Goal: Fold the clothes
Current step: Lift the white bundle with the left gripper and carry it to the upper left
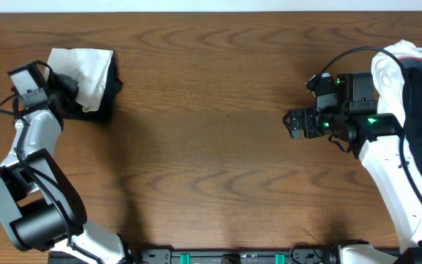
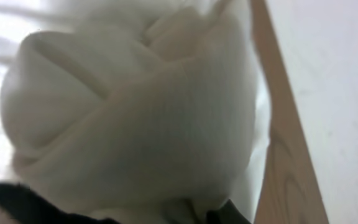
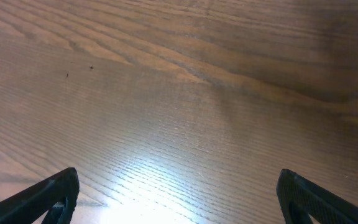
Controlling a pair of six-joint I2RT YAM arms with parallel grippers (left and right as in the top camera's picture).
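Note:
A folded stack, a white garment point(image 1: 86, 70) on top of a black one point(image 1: 107, 99), lies at the table's back left. My left gripper point(image 1: 66, 84) is at the stack's left edge. The white garment point(image 2: 135, 112) fills the left wrist view, with black cloth point(image 2: 17, 202) along the bottom; the fingers are closed on cloth. My right gripper point(image 1: 293, 122) is open and empty over bare wood point(image 3: 179, 205) at mid right. A loose pile of white and dark clothes point(image 1: 416, 73) lies at the back right, beside the right arm.
The wooden table point(image 1: 211, 147) runs between the two arms. Its back edge point(image 2: 284, 143) passes close beside the folded stack. A black rail point(image 1: 233, 257) runs along the front edge.

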